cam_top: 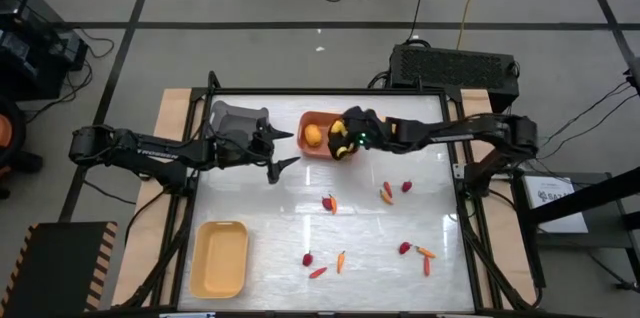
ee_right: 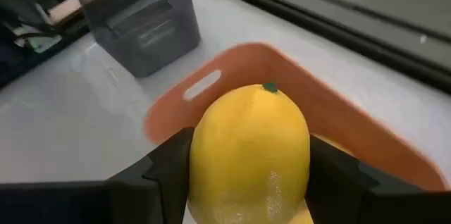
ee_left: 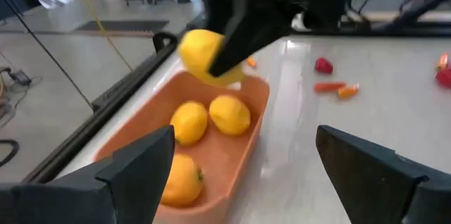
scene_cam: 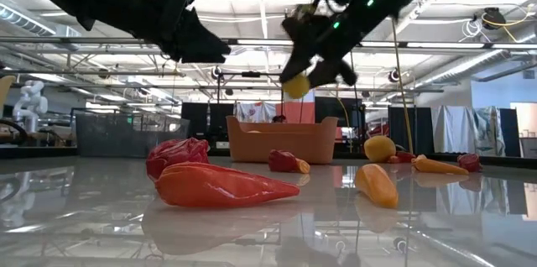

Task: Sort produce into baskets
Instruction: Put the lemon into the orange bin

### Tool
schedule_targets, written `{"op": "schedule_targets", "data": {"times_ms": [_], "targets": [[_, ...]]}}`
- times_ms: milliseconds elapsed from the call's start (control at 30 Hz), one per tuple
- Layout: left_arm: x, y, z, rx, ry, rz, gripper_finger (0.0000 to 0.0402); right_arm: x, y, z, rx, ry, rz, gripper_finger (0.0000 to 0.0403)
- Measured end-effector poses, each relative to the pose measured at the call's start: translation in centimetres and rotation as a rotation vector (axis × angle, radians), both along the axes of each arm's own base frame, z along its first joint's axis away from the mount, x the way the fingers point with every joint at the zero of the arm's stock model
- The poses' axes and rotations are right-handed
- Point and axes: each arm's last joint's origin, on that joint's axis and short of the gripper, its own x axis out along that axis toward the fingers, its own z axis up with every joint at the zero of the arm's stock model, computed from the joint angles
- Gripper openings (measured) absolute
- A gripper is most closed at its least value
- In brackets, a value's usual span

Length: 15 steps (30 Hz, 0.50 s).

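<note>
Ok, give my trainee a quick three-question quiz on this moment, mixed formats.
1. True or false: the right pincer holds a yellow fruit above the orange basket.
2. How many yellow fruits already lie in that basket in the left wrist view?
3. The left pincer is: A) open and empty, B) shut on a carrot stick, C) resting inside the pale yellow basket.

Key: 1 true; 2 three; 3 A.
</note>
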Motion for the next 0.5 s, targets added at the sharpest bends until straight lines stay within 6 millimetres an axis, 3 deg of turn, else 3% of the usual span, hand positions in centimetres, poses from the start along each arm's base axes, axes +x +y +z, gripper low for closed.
{"op": "schedule_targets", "data": {"times_ms": [200,500], "targets": [[-0.4,0.3,-0.7,0.031,0.088,0.098,0.0352,0.9,-1.1,-2.0,-0.045,0.058,0.089,0.0218],[-0.9,1.2,-1.5,-0.012,0.164,0.183,0.0352,1.0,-1.2,-2.5,-0.043,0.078,0.111,0.0272]]}}
